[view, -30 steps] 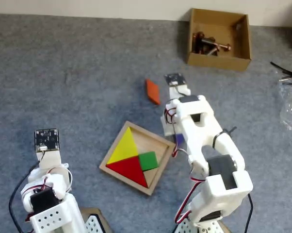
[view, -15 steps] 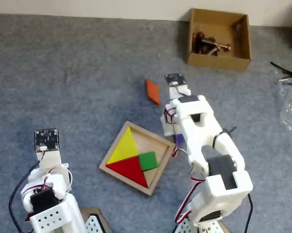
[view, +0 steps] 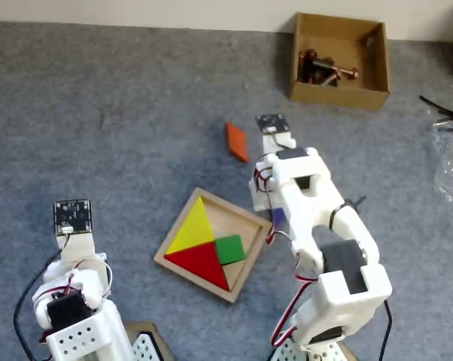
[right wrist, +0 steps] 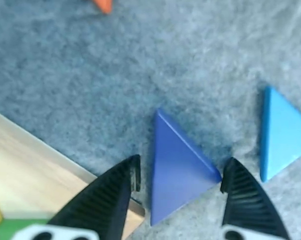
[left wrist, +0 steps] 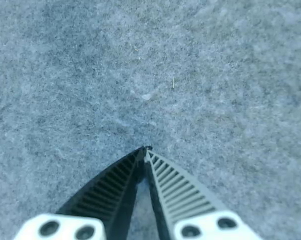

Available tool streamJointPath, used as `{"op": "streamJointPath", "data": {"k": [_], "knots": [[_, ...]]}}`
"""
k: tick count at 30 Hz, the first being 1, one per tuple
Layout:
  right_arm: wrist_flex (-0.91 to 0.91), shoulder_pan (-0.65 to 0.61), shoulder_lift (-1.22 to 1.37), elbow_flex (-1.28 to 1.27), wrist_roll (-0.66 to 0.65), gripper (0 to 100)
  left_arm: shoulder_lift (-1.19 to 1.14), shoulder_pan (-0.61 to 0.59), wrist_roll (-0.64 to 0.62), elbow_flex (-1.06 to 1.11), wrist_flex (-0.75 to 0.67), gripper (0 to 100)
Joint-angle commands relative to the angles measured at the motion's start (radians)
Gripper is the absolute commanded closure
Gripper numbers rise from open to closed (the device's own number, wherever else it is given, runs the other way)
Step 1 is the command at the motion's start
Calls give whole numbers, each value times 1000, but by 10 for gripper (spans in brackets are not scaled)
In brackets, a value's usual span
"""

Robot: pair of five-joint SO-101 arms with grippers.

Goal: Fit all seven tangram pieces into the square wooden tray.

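While a yellow triangle [view: 193, 226], red triangle [view: 202, 262] and green square [view: 229, 249] lie in the wooden tray [view: 232, 218], a dark blue triangle [right wrist: 178, 170] rests just beside its edge between the spread right end effector [right wrist: 183, 162]. A light blue triangle [right wrist: 280, 135] lies nearby. The left end effector [left wrist: 146, 150], pressed together, hangs over the desk [view: 98, 113].

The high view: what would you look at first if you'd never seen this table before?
The bright pieces in the square wooden tray near the middle: a yellow triangle, a red triangle and a green square. Then the right gripper, open on either side of a dark blue triangle that lies on the grey mat beside the tray. An orange piece lies alone beyond the tray.
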State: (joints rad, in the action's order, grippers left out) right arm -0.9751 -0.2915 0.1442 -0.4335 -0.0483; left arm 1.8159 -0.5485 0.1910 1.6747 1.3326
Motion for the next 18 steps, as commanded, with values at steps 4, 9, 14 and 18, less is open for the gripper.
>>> {"op": "streamJointPath", "data": {"k": [4,9,14,18], "knots": [[-5,-13,-21,58,12,753,5,15,-9,21,5,995],[-7,-10,-19,56,6,753,5,15,-9,21,5,995],[-10,-7,-19,56,6,775,5,15,-9,21,5,995],[-12,-7,-19,56,6,808,5,15,-9,21,5,995]]}}
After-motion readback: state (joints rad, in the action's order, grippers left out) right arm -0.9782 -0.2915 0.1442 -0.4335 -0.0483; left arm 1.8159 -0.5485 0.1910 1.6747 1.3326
